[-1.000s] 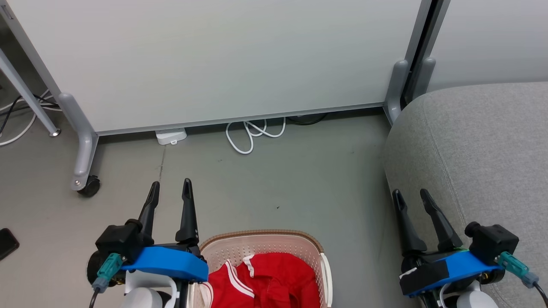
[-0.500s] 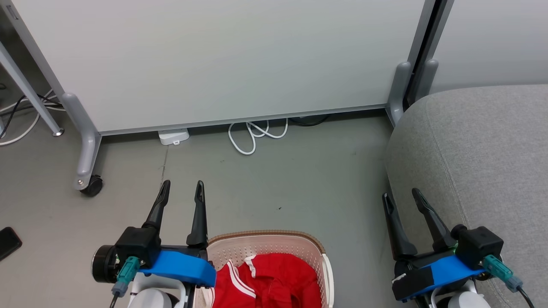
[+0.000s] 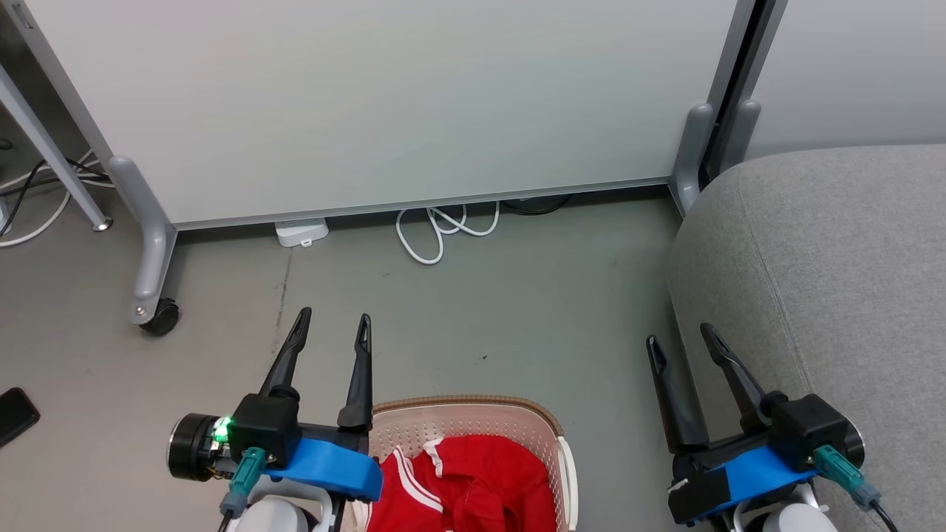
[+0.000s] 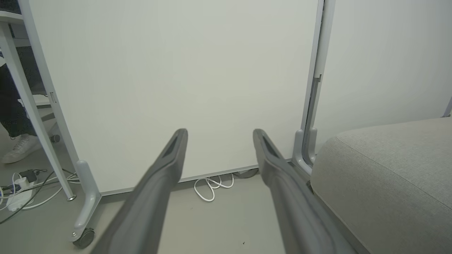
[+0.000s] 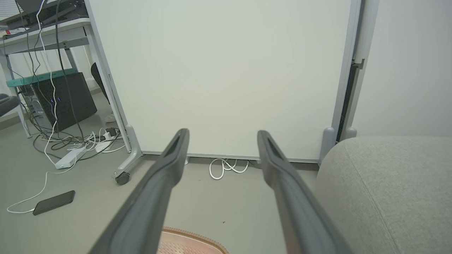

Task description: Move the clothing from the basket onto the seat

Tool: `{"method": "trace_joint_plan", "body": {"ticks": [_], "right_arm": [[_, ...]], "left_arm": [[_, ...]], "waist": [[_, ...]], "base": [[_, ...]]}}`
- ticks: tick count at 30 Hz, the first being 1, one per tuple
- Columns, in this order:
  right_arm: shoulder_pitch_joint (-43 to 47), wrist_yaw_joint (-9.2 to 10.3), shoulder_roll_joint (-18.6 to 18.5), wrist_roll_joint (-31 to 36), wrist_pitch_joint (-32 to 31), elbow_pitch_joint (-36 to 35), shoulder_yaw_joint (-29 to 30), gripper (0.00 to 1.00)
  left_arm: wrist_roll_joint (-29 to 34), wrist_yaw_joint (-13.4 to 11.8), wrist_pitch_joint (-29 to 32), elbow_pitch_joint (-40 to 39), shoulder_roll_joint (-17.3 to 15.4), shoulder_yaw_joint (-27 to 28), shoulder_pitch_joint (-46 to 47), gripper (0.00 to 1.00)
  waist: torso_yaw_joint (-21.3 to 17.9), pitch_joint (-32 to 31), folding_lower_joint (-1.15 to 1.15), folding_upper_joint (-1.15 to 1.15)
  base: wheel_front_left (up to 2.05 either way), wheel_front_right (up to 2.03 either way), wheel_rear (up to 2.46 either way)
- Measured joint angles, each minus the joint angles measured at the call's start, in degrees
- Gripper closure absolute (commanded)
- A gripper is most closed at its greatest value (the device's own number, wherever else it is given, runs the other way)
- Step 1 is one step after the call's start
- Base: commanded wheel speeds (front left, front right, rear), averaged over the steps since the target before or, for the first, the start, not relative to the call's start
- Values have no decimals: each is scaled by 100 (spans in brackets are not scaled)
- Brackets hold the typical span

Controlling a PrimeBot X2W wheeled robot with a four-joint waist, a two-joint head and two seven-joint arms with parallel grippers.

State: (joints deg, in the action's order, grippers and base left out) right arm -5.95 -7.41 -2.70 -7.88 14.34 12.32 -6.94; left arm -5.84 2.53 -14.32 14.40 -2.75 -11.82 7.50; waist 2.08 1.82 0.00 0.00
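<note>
Red clothing [image 3: 480, 480] with white stripes lies crumpled in the cream perforated basket [image 3: 473, 423], just right of the left jaws; the grey seat [image 3: 828, 258] lies right of the right jaws

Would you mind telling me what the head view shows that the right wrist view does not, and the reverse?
The head view adds the red clothing lying in the basket and the open left gripper. The right wrist view adds a black computer tower with cables around it. Both share the basket rim, the grey seat, the white partition, the coiled white cable, the dark phone on the floor and the open right gripper.
</note>
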Motion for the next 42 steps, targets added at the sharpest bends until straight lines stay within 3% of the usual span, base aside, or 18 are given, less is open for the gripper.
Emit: {"method": "trace_joint_plan", "body": {"ticks": [21,33,42], "right_arm": [[-5,-1,-2,246,69,32,-34,0],[-247,-1,-3,303,70,-73,114,0],[-649,-1,-7,454,70,-242,182,0]], "left_arm": [[196,5,-67,66,-4,-63,46,0],[433,346,-68,604,-75,-374,657,0],[509,458,-75,1368,-240,-870,1332,0]], "waist": [[25,33,0,0],[-39,343,0,0],[-287,901,0,0]], "base": [[0,0,0],[0,0,0],[0,0,0]]}}
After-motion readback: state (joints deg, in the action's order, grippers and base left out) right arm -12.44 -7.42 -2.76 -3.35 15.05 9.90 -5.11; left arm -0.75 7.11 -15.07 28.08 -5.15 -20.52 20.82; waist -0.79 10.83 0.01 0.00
